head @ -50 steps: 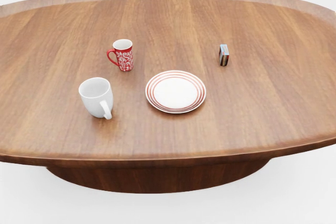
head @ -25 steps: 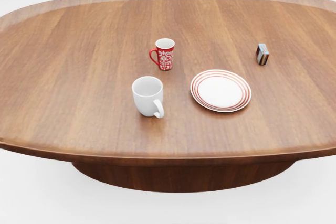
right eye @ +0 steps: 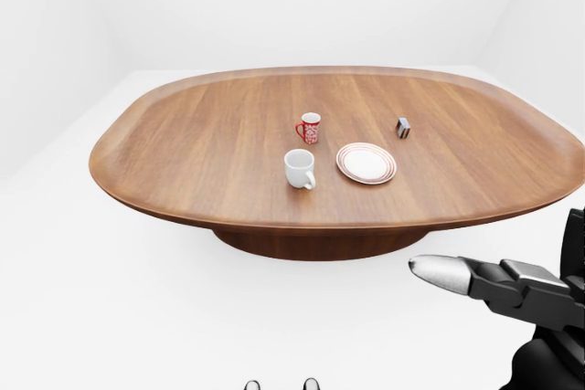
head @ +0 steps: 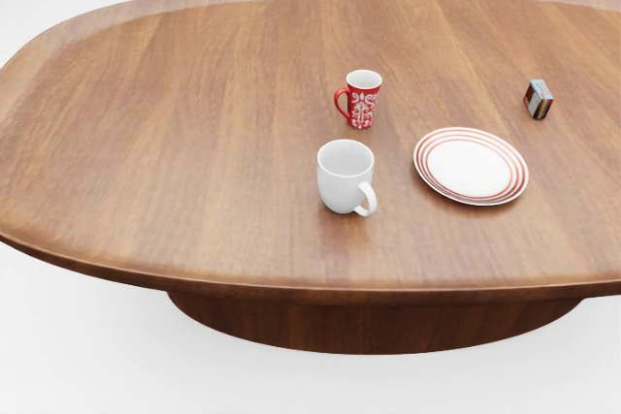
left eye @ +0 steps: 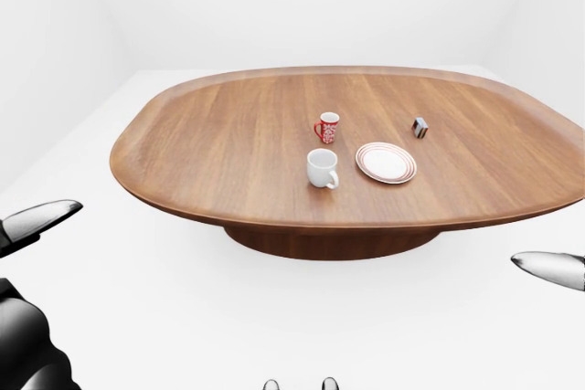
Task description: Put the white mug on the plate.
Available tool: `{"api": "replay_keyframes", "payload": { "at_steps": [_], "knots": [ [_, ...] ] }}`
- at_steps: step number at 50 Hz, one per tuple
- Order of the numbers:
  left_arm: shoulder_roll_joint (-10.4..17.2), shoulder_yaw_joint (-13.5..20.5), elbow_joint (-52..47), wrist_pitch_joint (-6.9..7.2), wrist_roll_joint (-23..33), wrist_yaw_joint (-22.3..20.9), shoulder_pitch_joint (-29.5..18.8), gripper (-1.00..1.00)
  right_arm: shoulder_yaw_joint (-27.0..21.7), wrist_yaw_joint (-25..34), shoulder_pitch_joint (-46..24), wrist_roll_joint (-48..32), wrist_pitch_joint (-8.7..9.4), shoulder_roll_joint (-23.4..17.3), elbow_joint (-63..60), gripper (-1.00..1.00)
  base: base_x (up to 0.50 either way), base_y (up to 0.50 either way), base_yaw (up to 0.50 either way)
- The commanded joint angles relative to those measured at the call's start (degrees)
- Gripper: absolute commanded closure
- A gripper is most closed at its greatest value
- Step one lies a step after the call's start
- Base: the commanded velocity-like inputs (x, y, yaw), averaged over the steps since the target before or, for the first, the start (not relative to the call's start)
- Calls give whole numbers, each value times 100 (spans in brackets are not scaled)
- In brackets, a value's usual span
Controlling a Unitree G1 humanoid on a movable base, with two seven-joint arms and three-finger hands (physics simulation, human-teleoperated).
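Note:
The white mug [head: 345,176] stands upright on the wooden table [head: 146,143], its handle turned toward the lower right of the head view. A white plate with red rings [head: 472,165] lies flat just to the mug's right, empty and apart from it. Both hands hang low and well short of the table. My left hand [left eye: 37,221] shows at the left edge of the left-eye view, one finger stretched out. My right hand [right eye: 475,285] shows at the lower right of the right-eye view, a silver-tipped finger pointing left. Neither holds anything.
A red patterned mug [head: 361,99] stands above the white mug in the head view. A small box [head: 539,99] sits up and to the right of the plate. The oval table rests on a dark central base [left eye: 320,242], with white floor around it.
The whole head view has shifted: mugs, plate and box slid to the right as the camera moved left. The things keep their places relative to one another.

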Motion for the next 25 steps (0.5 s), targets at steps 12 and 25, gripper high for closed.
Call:
{"api": "replay_keyframes", "payload": {
  "at_steps": [12,25],
  "knots": [
    [-86,-103,66,0,216,-77,13,-100,153,308,-88,-434,0,278,74,-100,35,0,0],
    [-126,-146,99,0,289,-106,25,-100,150,353,-73,-467,0,318,102,-100,43,0,0]
  ]
}}
